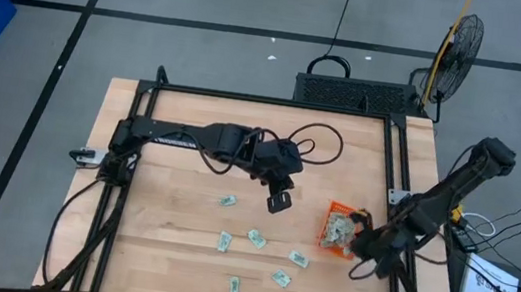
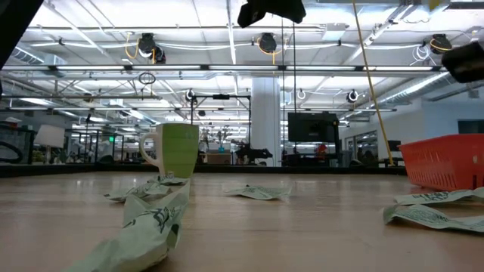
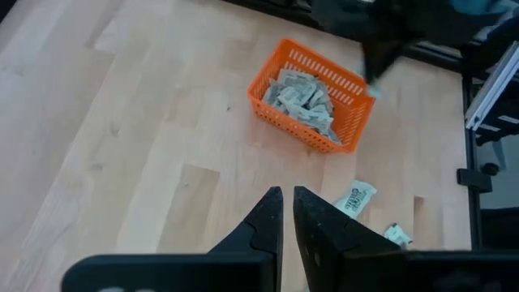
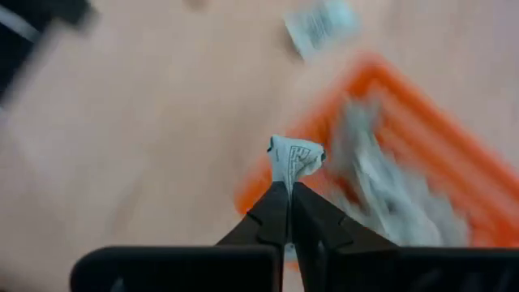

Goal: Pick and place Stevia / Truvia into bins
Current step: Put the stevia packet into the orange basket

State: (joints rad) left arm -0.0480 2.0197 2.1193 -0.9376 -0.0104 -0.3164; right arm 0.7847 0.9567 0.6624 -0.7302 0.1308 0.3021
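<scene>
My right gripper [image 4: 285, 188] has its jaws pinched tight on one crumpled Stevia packet [image 4: 295, 161], poised just above the near corner of the orange bin [image 1: 336, 227], which sits at the table's [image 1: 167, 245] right side already heaped with packets; my left gripper [image 3: 285, 195], jaws nearly together and holding nothing, hangs over mid-table; six loose packets [image 1: 256, 237] lie scattered on the wood toward the front; a green cup [image 2: 178, 150] stands behind them in the low view.

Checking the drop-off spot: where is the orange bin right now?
In the high view, the orange bin sits on the table's right side, beside the right hand.
</scene>
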